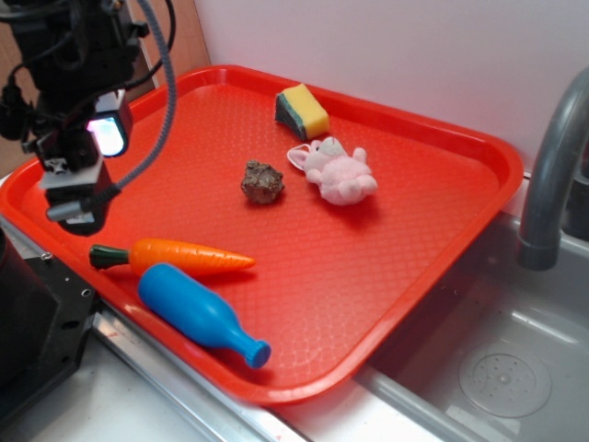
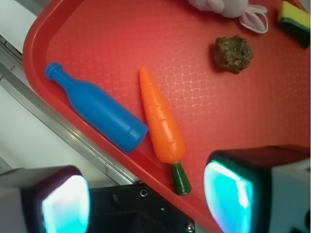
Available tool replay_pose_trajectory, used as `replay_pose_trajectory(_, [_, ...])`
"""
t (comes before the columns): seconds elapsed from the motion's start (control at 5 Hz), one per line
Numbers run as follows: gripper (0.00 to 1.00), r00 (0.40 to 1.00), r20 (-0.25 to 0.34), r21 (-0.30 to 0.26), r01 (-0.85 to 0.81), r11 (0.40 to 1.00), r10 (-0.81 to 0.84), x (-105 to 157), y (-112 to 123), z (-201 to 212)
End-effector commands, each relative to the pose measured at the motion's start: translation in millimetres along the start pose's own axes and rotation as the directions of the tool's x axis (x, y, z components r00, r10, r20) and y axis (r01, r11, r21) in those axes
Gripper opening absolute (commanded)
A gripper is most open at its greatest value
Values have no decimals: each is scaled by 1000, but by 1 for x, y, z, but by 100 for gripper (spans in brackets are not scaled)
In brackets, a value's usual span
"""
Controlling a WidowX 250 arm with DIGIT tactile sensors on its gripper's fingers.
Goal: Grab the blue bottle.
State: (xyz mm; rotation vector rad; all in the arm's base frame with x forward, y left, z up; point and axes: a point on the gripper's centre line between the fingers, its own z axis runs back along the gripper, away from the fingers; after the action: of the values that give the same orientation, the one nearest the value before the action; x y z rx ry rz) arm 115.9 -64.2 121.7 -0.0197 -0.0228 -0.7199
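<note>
Blue bottle [image 1: 201, 313] lies on its side along the near edge of the red tray [image 1: 442, 249], neck toward the near corner, beside the orange carrot [image 1: 175, 257]. Gripper [image 1: 78, 189] hangs above the left corner, fingers [image 2: 63, 201] spread apart and empty. Brown lump [image 1: 262, 181], pink plush [image 1: 339, 172] and sponge [image 1: 302, 111] occupy the far half.
</note>
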Motion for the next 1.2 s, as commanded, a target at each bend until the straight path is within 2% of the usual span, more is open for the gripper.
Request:
replay_pose_trajectory(0.0, [100, 970, 26, 59, 238, 969, -240, 3, -12, -22])
replay_pose_trajectory(0.2, [100, 945, 28, 49, 325, 944, -327, 7, -18, -36])
replay_pose_trajectory(0.4, [100, 915, 0, 35, 403, 915, -403, 13, -19, -54])
replay_pose_trajectory(0.6, [100, 910, -9, 1, 415, 910, -415, 23, -20, -68])
replay_pose_trajectory(1.0, [100, 896, -66, -5, 439, 898, -439, 45, -10, -101])
